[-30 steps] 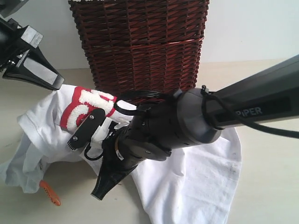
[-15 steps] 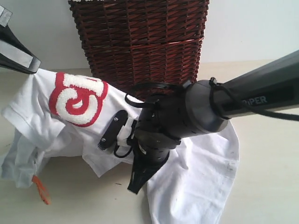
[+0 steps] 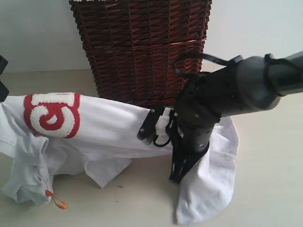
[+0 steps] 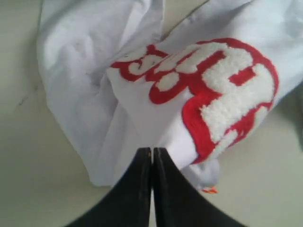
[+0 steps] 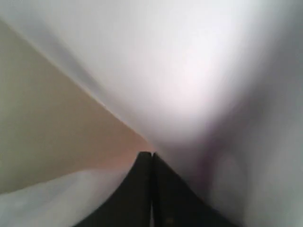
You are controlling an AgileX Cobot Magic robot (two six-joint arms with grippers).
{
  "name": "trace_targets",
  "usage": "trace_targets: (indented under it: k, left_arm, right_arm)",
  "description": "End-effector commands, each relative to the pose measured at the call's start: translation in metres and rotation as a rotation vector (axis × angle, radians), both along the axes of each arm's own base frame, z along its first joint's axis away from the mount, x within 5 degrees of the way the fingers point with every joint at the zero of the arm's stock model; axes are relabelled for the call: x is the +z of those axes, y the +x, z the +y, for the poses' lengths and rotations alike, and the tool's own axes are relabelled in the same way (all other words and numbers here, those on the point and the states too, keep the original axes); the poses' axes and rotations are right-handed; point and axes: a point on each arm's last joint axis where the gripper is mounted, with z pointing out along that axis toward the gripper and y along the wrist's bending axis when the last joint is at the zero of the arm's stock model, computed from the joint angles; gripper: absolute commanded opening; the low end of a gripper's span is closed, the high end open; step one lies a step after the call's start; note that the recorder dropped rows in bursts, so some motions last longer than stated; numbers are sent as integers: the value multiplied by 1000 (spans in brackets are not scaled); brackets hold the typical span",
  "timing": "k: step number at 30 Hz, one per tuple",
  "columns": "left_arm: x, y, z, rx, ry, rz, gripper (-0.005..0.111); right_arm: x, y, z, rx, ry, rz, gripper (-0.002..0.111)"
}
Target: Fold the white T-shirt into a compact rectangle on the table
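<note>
My left hand point(image 4: 152, 156) and right hand point(image 5: 152, 158) are each pressed together, pinching the white T-shirt point(image 3: 109, 127). It hangs stretched between them, its ends drooping onto the tabletop point(image 3: 274, 189), in front of the wicker basket point(image 3: 142, 47) at the far edge.

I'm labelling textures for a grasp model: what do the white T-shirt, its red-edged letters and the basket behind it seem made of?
The white T-shirt: soft matte fabric, probably cotton knit; it drapes and creases. Its letters: fuzzy terry-like pile, red stitched edging. The basket: dark brown woven wicker, slightly glossy strands.
</note>
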Motion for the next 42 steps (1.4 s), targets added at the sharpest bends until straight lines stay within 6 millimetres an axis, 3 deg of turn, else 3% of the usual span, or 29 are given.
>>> trace_targets:
  k: [1,5,8,12,14,18,23,26,30,32,36,42]
  left_arm:
    - [-11,5,17,76,157,-90,0]
    - [-31,10,19,102,172,-171,7]
    - [-46,11,18,129,139,-229,29]
    - [-51,11,18,137,134,-255,68]
    - [-48,11,17,146,117,-256,74]
    - [-33,0,3,167,-39,-230,70]
    - [-20,-39,-39,-118,-177,-137,57]
    - [-36,-68,-55,-230,-178,-13,51]
    - [-91,-98,-63,-227,-178,108,51]
    - [-111,-96,-64,-165,-169,50,54]
    - [-133,-68,-68,-44,-155,-32,63]
    - [-181,-24,-79,-27,-43,-24,59]
  right_arm:
    - [15,15,-32,-141,1,-17,0]
    - [24,17,-38,-154,18,-32,0]
    - [25,17,-38,-137,13,-33,0]
    - [24,18,-39,-121,-6,-40,0]
    - [24,19,-40,-118,-17,-53,0]
    - [26,22,-42,-146,-32,-90,0]
    - [28,23,-41,-166,-21,-101,0]
    - [33,25,-38,-184,8,-105,0]
    - [49,25,-36,-196,63,-135,0]
    - [61,24,-35,-199,113,-164,0]
    - [92,16,-36,-208,208,-208,0]
    - [122,6,-39,-200,303,-265,0]
